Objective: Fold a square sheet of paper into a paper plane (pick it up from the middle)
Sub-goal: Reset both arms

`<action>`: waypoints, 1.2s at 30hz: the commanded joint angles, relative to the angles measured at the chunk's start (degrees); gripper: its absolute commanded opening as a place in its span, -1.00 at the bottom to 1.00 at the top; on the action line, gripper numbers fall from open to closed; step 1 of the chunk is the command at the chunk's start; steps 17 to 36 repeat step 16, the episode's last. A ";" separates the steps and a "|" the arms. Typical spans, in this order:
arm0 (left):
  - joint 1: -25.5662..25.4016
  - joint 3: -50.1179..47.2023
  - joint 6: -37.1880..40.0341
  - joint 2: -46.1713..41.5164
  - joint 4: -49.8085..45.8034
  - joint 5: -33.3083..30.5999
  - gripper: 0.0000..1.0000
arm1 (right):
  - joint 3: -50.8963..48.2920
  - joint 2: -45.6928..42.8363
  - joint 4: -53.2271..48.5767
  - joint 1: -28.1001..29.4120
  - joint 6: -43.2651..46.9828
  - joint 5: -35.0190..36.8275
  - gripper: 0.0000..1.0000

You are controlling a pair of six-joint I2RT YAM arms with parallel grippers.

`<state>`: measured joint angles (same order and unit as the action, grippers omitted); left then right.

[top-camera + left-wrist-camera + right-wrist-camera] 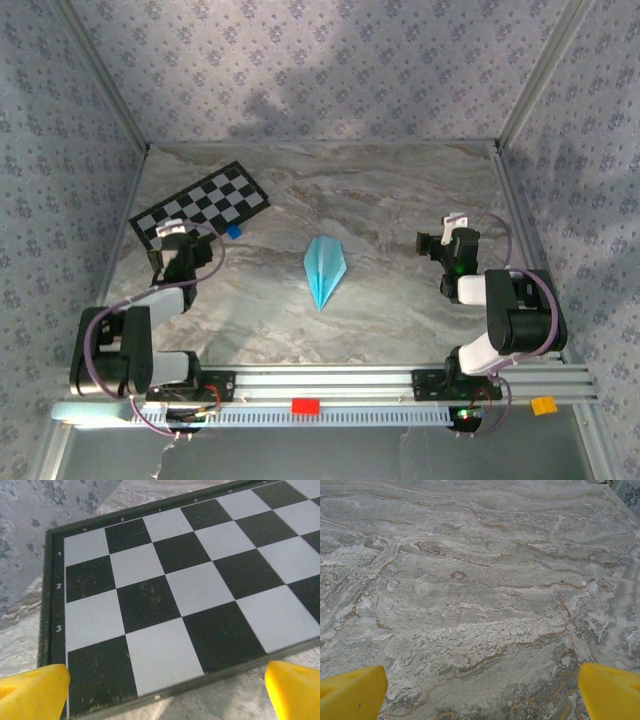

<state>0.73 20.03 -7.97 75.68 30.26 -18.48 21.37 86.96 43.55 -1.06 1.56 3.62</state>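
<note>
- Centrally, the paper plane (325, 268) is lying flat on the marble table (400, 190), its slim tip pointing toward the arms, well apart from both grippers.
- The left gripper (165, 692) is hovering at the near edge of the checkerboard card (190, 590), fingers spread wide, gripping nothing.
- The right gripper (482, 692) is hanging over bare marble, fingers likewise spread wide, holding nothing.

Grey marbled table (400, 205) — on it the paper plane (325, 268), checkerboard card (200, 205), small blue block (234, 231)
</note>
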 commanded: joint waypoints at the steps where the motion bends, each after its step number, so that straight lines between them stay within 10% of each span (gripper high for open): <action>1: 2.58 0.26 2.00 2.90 14.27 13.02 0.99 | 1.27 0.00 1.10 -0.31 0.01 0.26 0.99; 5: 3.19 -2.56 3.09 14.08 31.40 18.10 0.99 | 1.22 0.00 1.10 -0.30 0.02 0.24 0.99; 10: -0.20 3.50 5.25 11.90 16.06 11.49 0.99 | 1.31 -0.03 0.93 -0.43 0.02 0.01 0.99; 36: -0.59 3.31 5.55 12.21 17.00 11.10 1.00 | 1.31 0.05 1.00 -0.42 0.01 0.03 0.99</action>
